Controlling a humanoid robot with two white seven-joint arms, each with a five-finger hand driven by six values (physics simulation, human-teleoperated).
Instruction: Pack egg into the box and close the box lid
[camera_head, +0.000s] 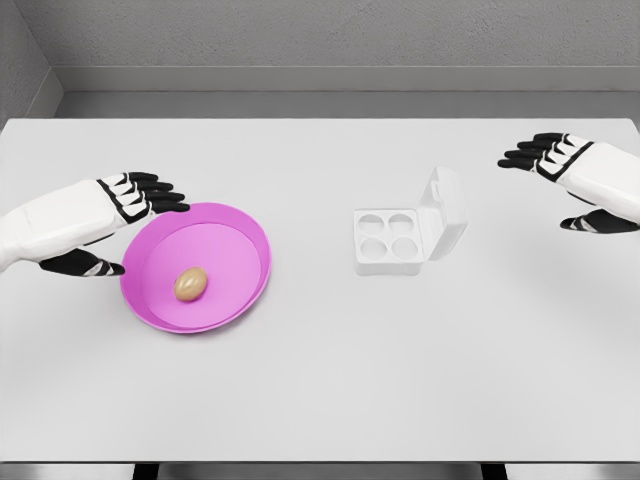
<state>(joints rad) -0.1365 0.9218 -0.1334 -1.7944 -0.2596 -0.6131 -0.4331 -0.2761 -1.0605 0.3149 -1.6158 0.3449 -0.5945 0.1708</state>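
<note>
A tan egg (191, 284) lies in a shallow pink bowl (238, 232) on the left half of the white table. Right of it stands a white egg box (390, 257) with several empty round cups, its lid (445, 212) tilted up and open on the right side. My left hand (130, 225) hovers at the bowl's left rim, fingers spread over the edge and thumb below, holding nothing. My right hand (565, 185) hangs open at the far right, apart from the box, fingers pointing left.
The white table (320, 390) fills the view, with its front edge near the bottom. A grey wall and floor strip run behind the far edge.
</note>
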